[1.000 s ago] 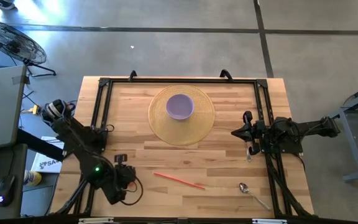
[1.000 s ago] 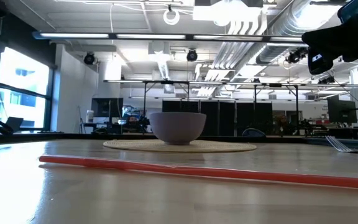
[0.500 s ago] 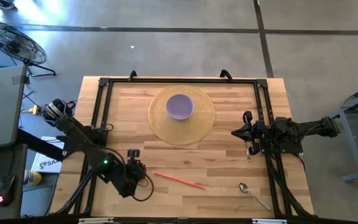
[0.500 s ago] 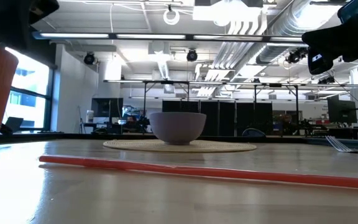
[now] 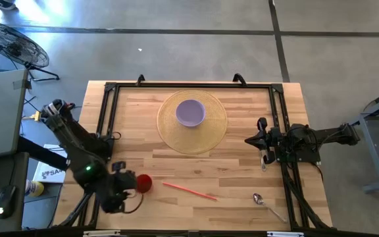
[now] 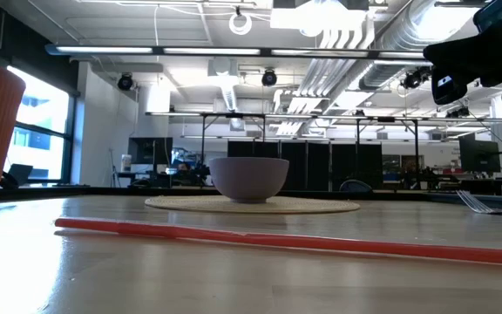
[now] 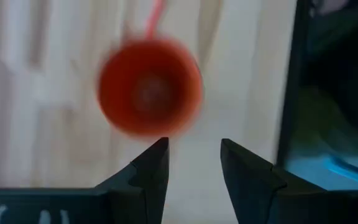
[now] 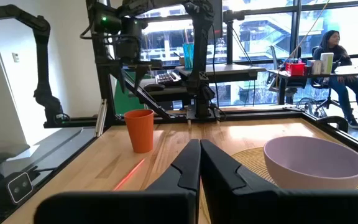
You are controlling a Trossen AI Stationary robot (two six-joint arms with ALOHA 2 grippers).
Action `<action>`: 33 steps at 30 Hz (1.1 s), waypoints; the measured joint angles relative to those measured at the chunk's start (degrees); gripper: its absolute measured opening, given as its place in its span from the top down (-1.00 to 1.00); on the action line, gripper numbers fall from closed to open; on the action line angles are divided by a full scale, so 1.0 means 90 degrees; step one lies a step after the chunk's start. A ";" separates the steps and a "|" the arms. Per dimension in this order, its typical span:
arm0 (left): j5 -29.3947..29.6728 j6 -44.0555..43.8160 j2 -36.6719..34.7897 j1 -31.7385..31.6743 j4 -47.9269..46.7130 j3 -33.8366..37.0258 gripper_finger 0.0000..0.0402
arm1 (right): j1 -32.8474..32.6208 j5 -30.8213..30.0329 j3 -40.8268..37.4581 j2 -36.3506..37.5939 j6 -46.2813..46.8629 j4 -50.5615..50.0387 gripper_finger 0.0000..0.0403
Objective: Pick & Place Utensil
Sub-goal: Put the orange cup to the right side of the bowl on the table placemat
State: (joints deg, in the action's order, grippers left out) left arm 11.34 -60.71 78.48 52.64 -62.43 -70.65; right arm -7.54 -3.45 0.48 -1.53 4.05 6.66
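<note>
Red straw (image 5: 189,191) flat on the table (image 5: 242,164) near the front edge, between orange cup (image 5: 143,182) and spoon (image 5: 266,203), touching neither; fork (image 5: 264,160) further back at the right, under the right gripper. Left gripper (image 5: 125,184) above the front-left, just beside the upright cup, jaws apart and holding nothing; right gripper (image 5: 253,139) parked at the right edge, jaws together, empty. Purple bowl (image 5: 191,112) on round mat (image 5: 170,131) at the back centre.

The wooden table (image 5: 242,178) carries a woven mat (image 5: 212,135), red cup (image 5: 143,182), straw (image 5: 189,190), spoon (image 5: 266,203) and fork (image 5: 264,160).
</note>
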 joint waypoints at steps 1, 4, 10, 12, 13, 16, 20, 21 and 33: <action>-0.0076 -0.0288 0.0000 0.0159 -0.0012 0.0006 0.29 | 0.0000 0.0000 -0.0001 0.0001 0.0000 0.0000 0.98; 0.0155 -0.0957 0.0000 0.0629 -0.0127 0.0186 0.29 | -0.0002 -0.0002 0.0000 0.0000 0.0000 0.0002 0.98; 0.1069 -0.1764 0.0000 0.1203 -0.0469 0.0571 0.29 | 0.0000 -0.0001 0.0001 0.0001 0.0000 -0.0001 0.98; 0.1004 -0.1999 0.0000 0.1205 -0.0514 0.0725 0.28 | -0.0001 -0.0001 0.0000 0.0001 0.0000 -0.0001 0.97; 0.0958 -0.2077 0.0000 0.1202 -0.0520 0.0808 0.27 | 0.0000 -0.0001 0.0000 0.0001 0.0000 0.0000 0.97; 0.0973 -0.2139 0.0000 0.1189 -0.0301 0.1110 0.15 | -0.0002 0.0001 0.0002 0.0001 0.0000 0.0000 0.97; 0.1373 -0.2111 0.0002 0.1200 0.0242 0.1544 -0.15 | 0.0001 -0.0002 0.0000 0.0001 0.0000 0.0000 0.96; 0.1513 -0.2108 0.0002 0.1198 0.0379 0.1660 -0.24 | 0.0000 -0.0001 0.0000 0.0001 0.0000 0.0000 0.96; 0.2072 -0.1933 0.0005 0.1205 0.2771 0.3274 -0.93 | -0.0002 0.0000 -0.0001 0.0001 0.0000 0.0000 0.96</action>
State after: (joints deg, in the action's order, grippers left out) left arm 29.99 -78.11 78.52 63.48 -37.50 -41.19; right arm -7.55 -3.44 0.47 -1.52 4.05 6.66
